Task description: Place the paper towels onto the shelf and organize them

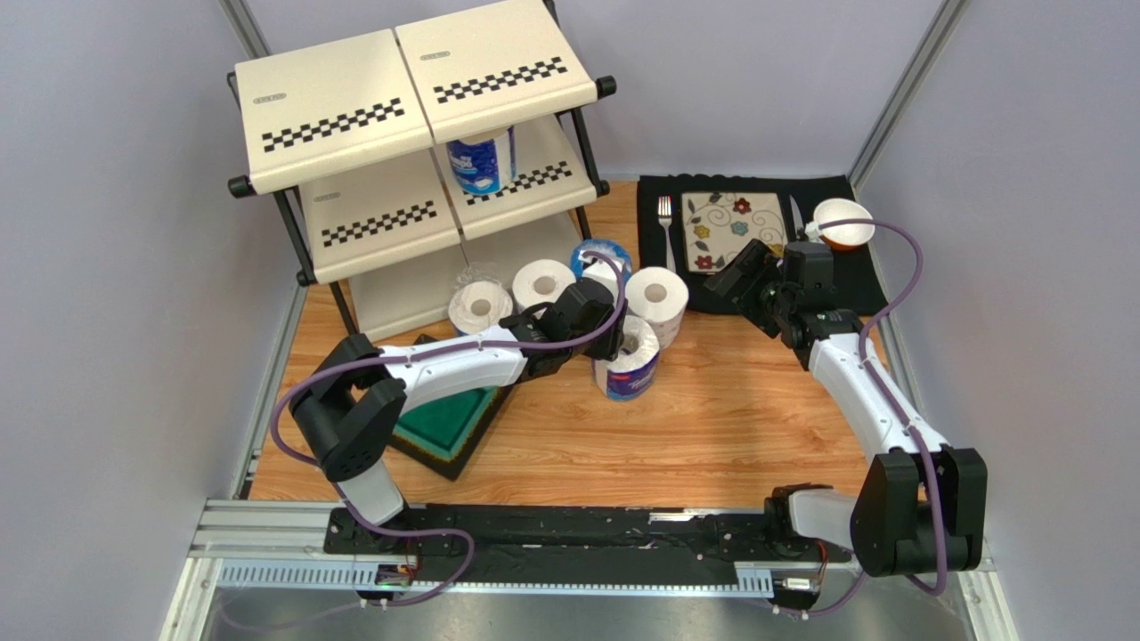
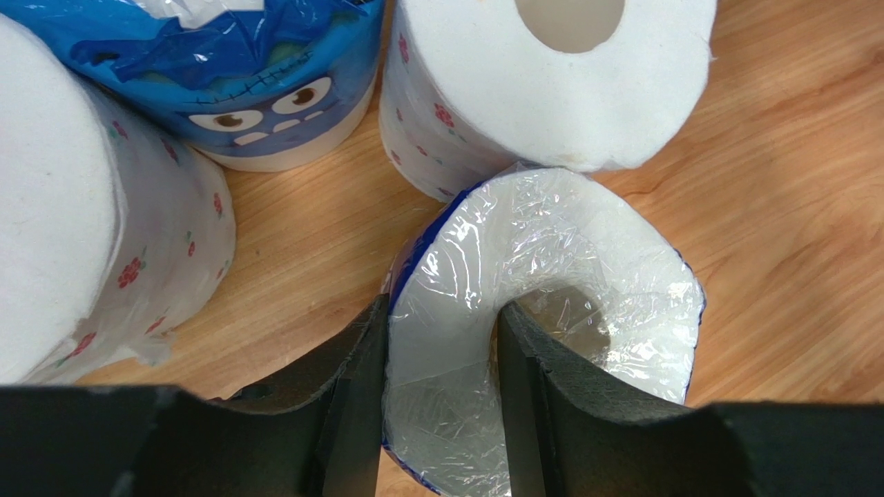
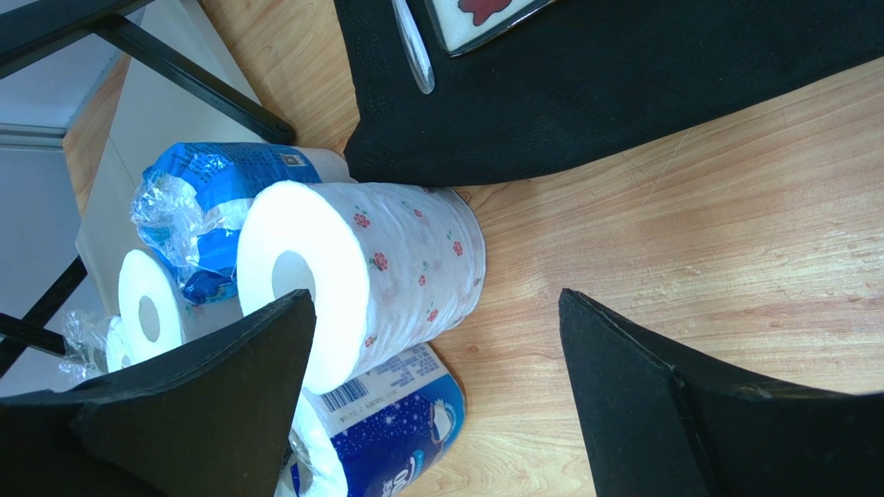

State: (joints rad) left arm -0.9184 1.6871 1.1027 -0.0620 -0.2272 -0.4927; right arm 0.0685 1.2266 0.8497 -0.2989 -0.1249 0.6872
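Observation:
The shelf (image 1: 348, 100) stands at the back left, with one blue-wrapped paper towel roll (image 1: 479, 163) on its middle tier. Several more rolls cluster on the table in front of it. My left gripper (image 1: 609, 341) is shut on the wall of a plastic-wrapped roll (image 2: 581, 259): one finger (image 2: 358, 399) presses its outside and the other sits in its core. A floral roll (image 2: 550, 93) stands just behind it. My right gripper (image 3: 434, 300) hangs open beside the floral roll (image 3: 405, 259) and the blue starry-wrapped roll (image 3: 405, 435), holding nothing.
A black placemat (image 1: 857, 287) at the back right carries a patterned plate (image 1: 729, 221), a fork (image 1: 665, 214) and a small bowl (image 1: 843, 223). A dark tray with a green inside (image 1: 448, 421) lies under my left arm.

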